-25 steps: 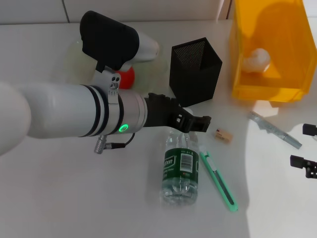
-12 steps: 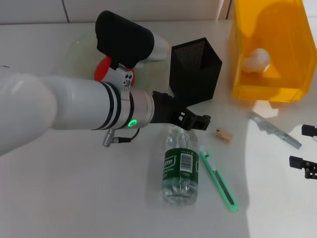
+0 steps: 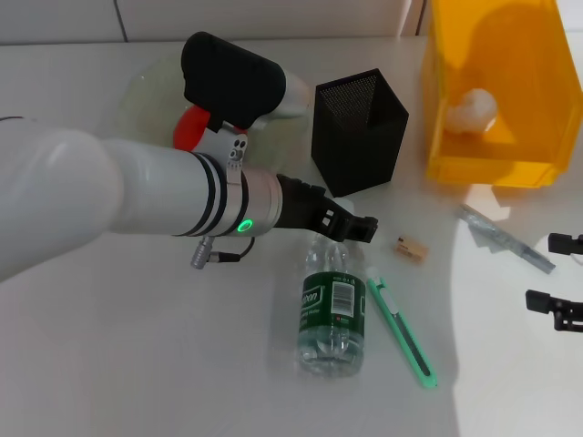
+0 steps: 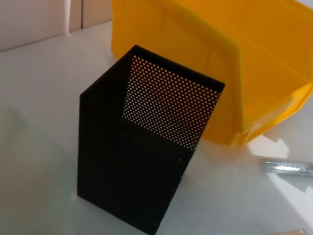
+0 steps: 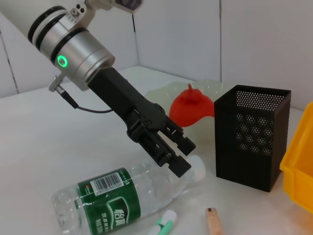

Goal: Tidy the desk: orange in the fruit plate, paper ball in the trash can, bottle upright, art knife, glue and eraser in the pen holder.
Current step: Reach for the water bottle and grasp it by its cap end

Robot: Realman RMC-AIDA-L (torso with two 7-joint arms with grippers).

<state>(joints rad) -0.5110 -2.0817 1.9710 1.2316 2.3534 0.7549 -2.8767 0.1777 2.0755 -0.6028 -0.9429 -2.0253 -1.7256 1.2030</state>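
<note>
Two jobs look done, orange [image 3: 189, 127] on the plate [image 3: 146, 91] and paper ball [image 3: 473, 111] in the bin [image 3: 492, 168], while the left gripper [image 3: 363, 228], fingers open and empty, hangs over the lying bottle [image 3: 332, 305], knife [image 3: 401, 330], eraser [image 3: 411, 247] and glue [image 3: 506, 238] outside the holder [image 3: 358, 135]; right gripper [image 3: 557, 275] waits, fingers apart.
</note>
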